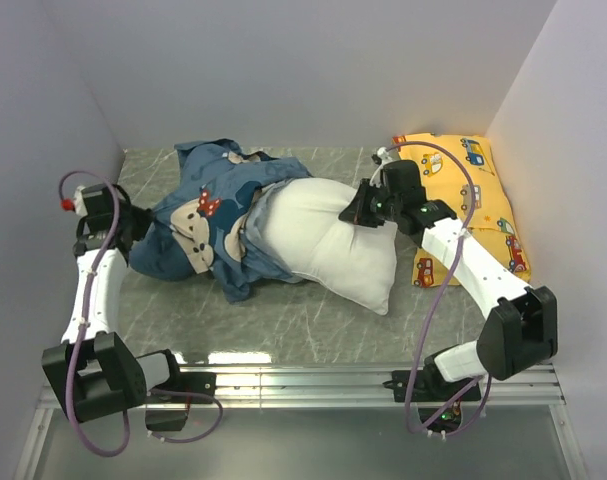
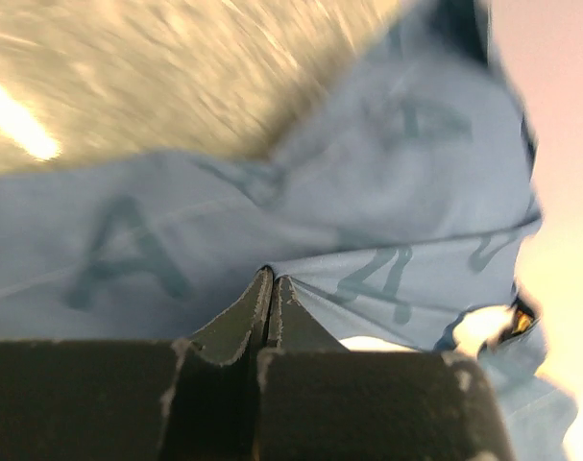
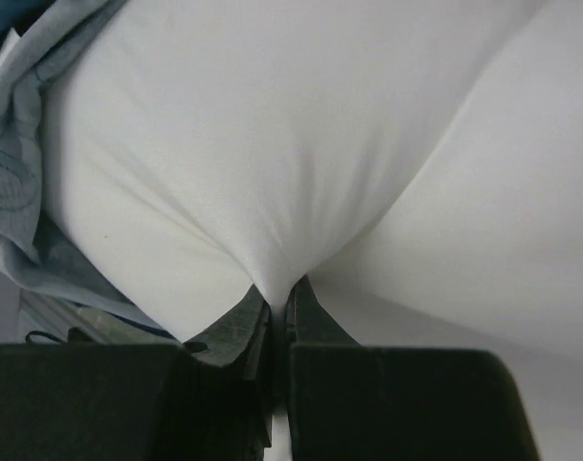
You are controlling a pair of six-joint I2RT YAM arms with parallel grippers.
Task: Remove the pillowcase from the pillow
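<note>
The dark-blue pillowcase (image 1: 208, 215) is bunched over the left end of the white pillow (image 1: 328, 245), whose right half lies bare on the table. At the cover's left edge, my left gripper (image 1: 143, 225) is shut on it. In the left wrist view the fingertips (image 2: 272, 279) pinch the pillowcase's pale inner side (image 2: 368, 182), with creases running out from the tips. My right gripper (image 1: 359, 212) is on the upper middle of the pillow's bare part. It is shut (image 3: 279, 293) on a pulled-up fold of the white pillow (image 3: 320, 144). A strip of pillowcase (image 3: 22, 192) shows at the left.
A yellow car-print pillow (image 1: 473, 195) lies at the back right, under and behind my right arm. White walls close in the left, back and right. A metal rail (image 1: 303, 380) runs along the near edge of the grey marbled tabletop (image 1: 283, 320).
</note>
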